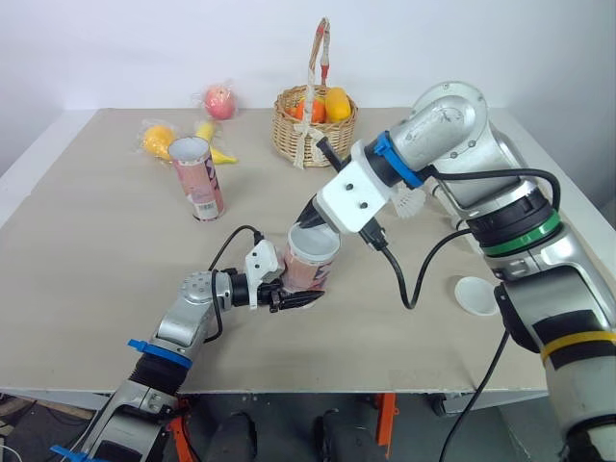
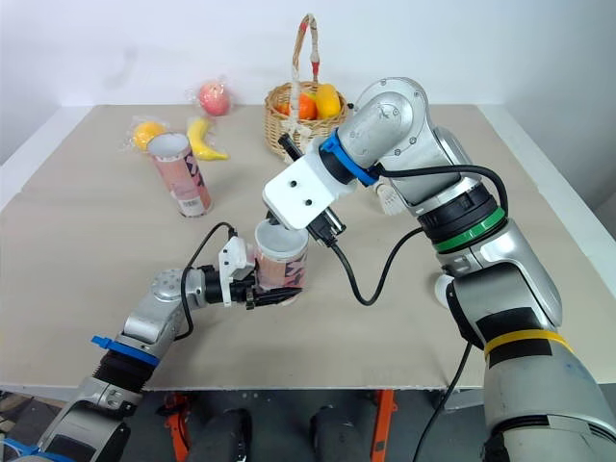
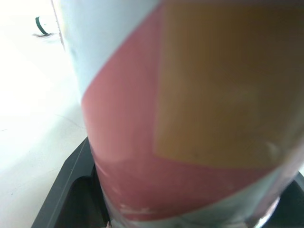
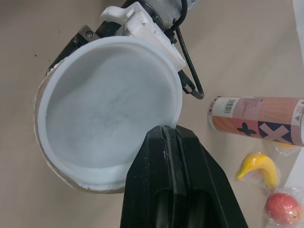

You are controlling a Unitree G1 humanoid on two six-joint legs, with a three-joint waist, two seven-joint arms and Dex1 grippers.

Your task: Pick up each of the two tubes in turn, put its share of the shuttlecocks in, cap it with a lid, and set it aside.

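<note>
Near the table's front middle, a pink tube (image 1: 310,269) stands upright with my left gripper (image 1: 296,300) shut on its lower part. The left wrist view has the tube wall (image 3: 190,118) pressed close between the black fingers (image 3: 71,190). A white lid (image 4: 109,114) lies over the tube's mouth, slightly off-centre. My right gripper (image 4: 175,135) reaches down from above and is shut on the lid's rim. The second tube (image 1: 197,178) stands with its top open at the back left. A second white lid (image 1: 475,294) lies flat at the right.
A wicker basket of fruit (image 1: 313,120) stands at the back centre. A bagged banana (image 1: 217,144), orange (image 1: 157,140) and apple (image 1: 219,100) lie at the back left. Something white and feathery (image 1: 411,202) shows behind my right arm. The table's front edge is well clear of my left gripper.
</note>
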